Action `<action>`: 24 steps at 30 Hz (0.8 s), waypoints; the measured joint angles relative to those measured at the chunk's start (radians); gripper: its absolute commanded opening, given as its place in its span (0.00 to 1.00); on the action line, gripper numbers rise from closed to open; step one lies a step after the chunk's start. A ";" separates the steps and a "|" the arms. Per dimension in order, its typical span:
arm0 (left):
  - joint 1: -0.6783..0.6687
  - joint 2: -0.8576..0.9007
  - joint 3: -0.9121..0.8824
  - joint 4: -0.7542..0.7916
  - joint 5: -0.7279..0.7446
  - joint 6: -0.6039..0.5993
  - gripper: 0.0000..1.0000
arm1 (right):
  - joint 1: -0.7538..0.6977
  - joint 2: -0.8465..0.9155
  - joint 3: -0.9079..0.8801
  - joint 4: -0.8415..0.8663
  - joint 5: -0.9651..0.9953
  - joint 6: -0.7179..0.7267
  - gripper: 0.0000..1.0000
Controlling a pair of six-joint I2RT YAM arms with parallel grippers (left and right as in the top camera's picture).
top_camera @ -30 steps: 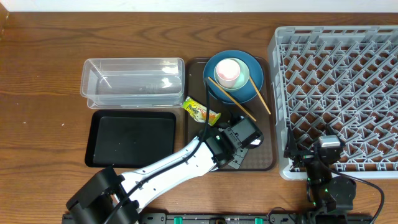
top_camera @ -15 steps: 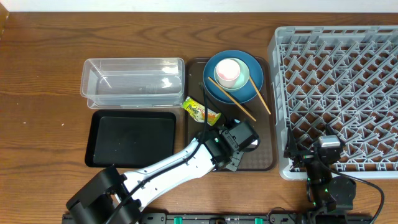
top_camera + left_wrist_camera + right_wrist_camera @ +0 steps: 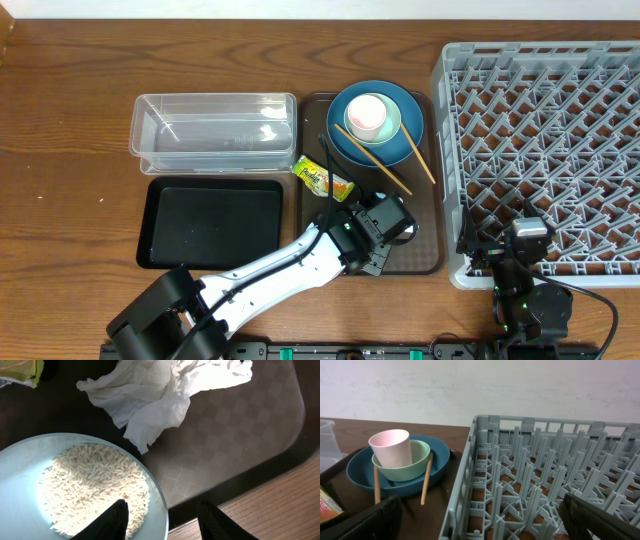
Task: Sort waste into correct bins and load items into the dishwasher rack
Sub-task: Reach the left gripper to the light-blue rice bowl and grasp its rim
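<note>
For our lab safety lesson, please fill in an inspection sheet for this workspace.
Surface: wooden table, brown tray on it.
Job's things: cup in mint bowl on plate, chopsticks across; rice bowl and tissue on brown tray; wrapper at its edge; tub, black tray, rack nearby.
Clutter: nothing seen.
Grippers: left gripper jaws open astride rice bowl rim; right gripper jaws open beside rack.
Cables: black cable near right gripper.
Surroundings: white wall.

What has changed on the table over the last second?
The left pincer crept slightly back toward the robot. Its fingers sit astride the rim of the rice bowl, not closed on it. Nothing was grabbed or released. The snack wrapper, blue plate, rack and right pincer stayed put.
</note>
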 measured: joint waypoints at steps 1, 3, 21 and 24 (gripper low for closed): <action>0.000 0.000 0.000 0.000 0.000 0.000 0.47 | 0.000 0.000 0.000 0.000 0.000 0.000 0.99; 0.000 0.001 0.000 0.001 0.000 0.000 0.47 | 0.000 0.000 0.000 0.000 0.000 0.000 0.99; 0.000 0.114 -0.001 0.005 0.003 -0.030 0.31 | 0.000 0.000 0.000 0.000 0.000 0.000 0.99; 0.000 0.114 -0.001 0.005 0.004 -0.032 0.23 | 0.000 0.000 0.000 0.000 0.000 0.000 0.99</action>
